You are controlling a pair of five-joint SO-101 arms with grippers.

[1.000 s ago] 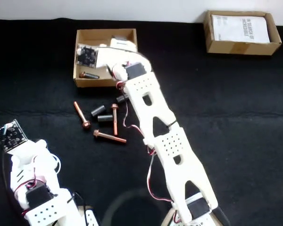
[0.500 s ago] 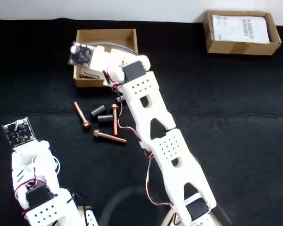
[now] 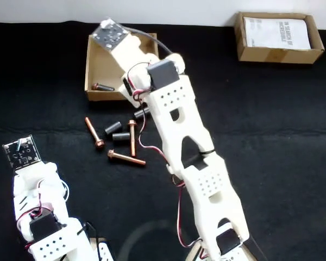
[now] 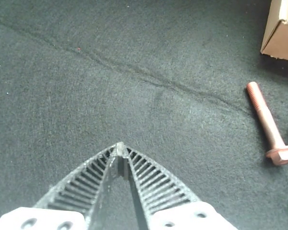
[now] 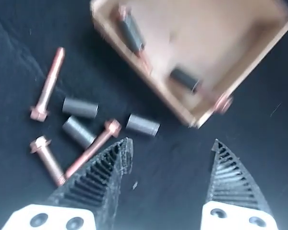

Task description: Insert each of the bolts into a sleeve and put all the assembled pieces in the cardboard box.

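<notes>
Right arm (image 3: 176, 117) stretched forward, jaws wide apart, left arm (image 3: 39, 193) tucked, jaws closed

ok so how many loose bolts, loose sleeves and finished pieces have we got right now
loose bolts: 3
loose sleeves: 3
assembled pieces in the cardboard box: 2
total: 8

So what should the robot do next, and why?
Probably swing the open right gripper away from the cardboard box and down to a loose bolt: its jaws are empty, and three bolts and three sleeves lie unjoined on the table.
</notes>
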